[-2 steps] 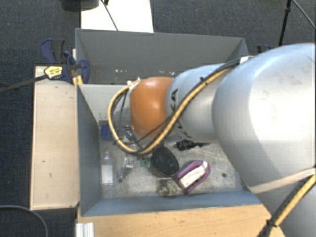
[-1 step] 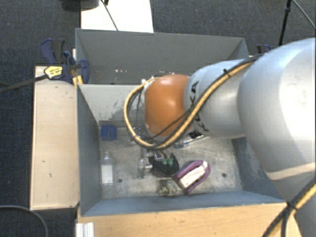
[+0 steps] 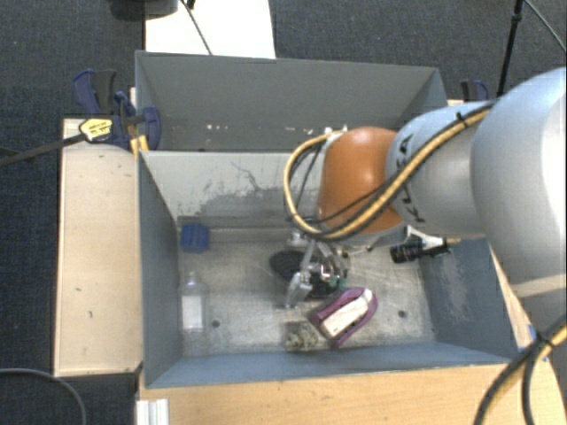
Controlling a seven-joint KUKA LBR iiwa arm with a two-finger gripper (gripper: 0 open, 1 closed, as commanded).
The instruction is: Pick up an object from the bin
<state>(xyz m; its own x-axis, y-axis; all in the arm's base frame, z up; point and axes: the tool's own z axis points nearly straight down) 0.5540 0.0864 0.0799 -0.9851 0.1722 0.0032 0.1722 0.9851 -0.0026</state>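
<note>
Scuffed matt grey metal bin [image 3: 232, 193] (clear plastic bottle [image 3: 191, 306] inside)

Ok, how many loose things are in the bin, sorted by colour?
Blue: 1, block
Clear: 1, bottle
Black: 1, lump
Purple-white: 1, pack
Olive: 1, clump
Total: 5

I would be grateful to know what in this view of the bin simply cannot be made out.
Camera view:
The dark object at mid-floor: partly covered by the gripper; its kind is unclear.
The bin floor, right rear part: hidden under the arm's orange cover.
The greyish lump by the front wall: too small to identify.
The black cylinder under the arm: a robot part; which one, I cannot tell.
</note>
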